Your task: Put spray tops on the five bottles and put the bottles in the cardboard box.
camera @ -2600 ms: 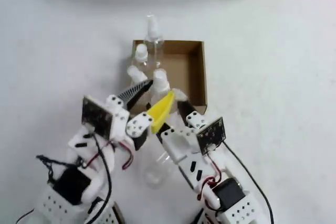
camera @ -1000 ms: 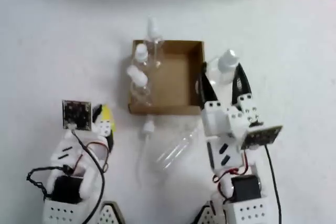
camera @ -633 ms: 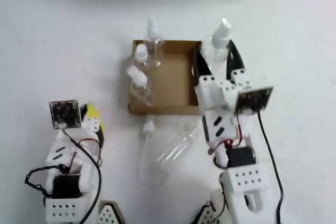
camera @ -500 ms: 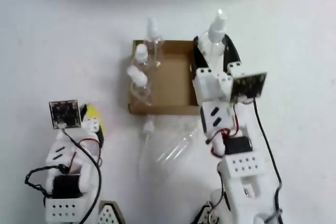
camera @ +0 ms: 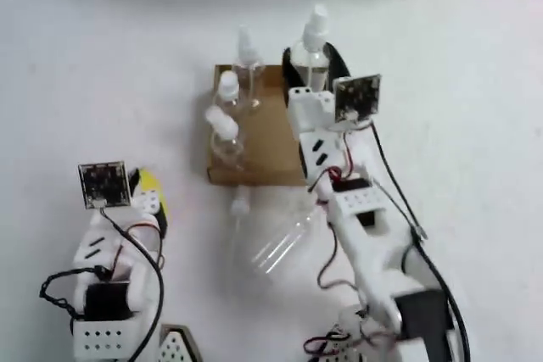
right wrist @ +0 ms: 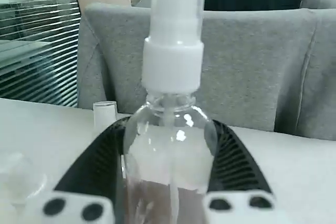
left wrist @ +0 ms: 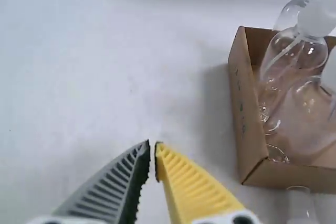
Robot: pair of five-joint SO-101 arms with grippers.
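Right claw (camera: pixel 313 58) grasps a spray bottle (camera: pixel 316 23) upright; it is at the cardboard box's (camera: pixel 254 177) far corner. Left claw (left wrist: pixel 151 153) clenched, empty, above the desk (left wrist: pixel 89 61).

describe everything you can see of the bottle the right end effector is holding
The bottle is clear, plastic-looking, with a rounded shoulder and a white spray top fitted, its dip tube visible inside. It stands upright, clamped between the right end effector's black fingers, at the far right corner of the cardboard box.
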